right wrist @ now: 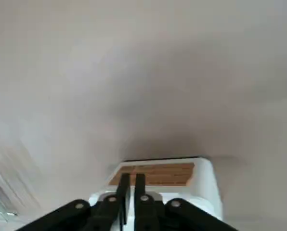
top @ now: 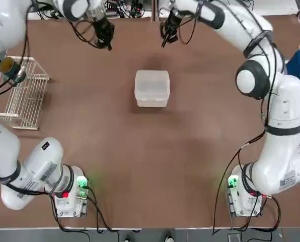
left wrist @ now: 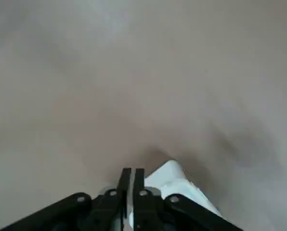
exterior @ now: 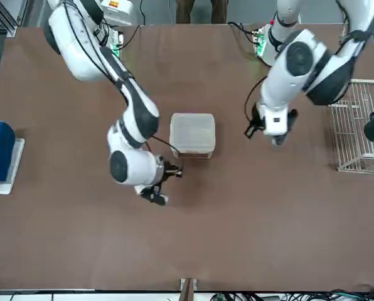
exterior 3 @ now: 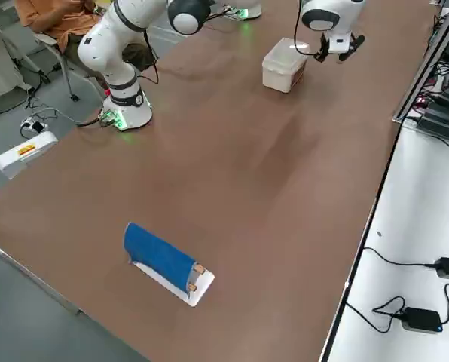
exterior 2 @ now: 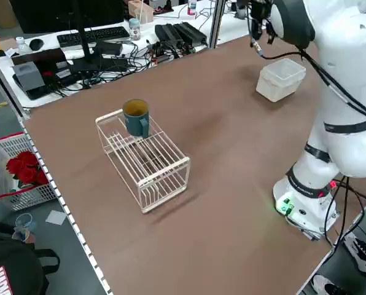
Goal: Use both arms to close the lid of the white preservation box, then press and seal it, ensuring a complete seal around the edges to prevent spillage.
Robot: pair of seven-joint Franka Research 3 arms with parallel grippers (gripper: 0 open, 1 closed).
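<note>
The white preservation box [top: 151, 89] stands in the middle of the brown table, and the lid [top: 152, 83] lies flat on it. My left gripper [top: 108, 45] hangs over the table beyond the box, off to its far left. My right gripper [top: 165, 40] hangs beyond the box's far right corner. Neither touches the box. In the front view the box [exterior: 192, 135] lies between the right gripper [exterior: 160, 199] and the left gripper [exterior: 277, 139]. Each wrist view shows its two fingers [left wrist: 132, 179] [right wrist: 131, 185] nearly together with nothing between them, and the box's white corner [left wrist: 175, 179] behind.
A white wire rack [top: 25, 96] with a dark cup [top: 11, 68] on its top stands at the table's left edge. A blue object [top: 299, 70] on a white base lies at the right edge. Cables [top: 125, 7] crowd the far edge.
</note>
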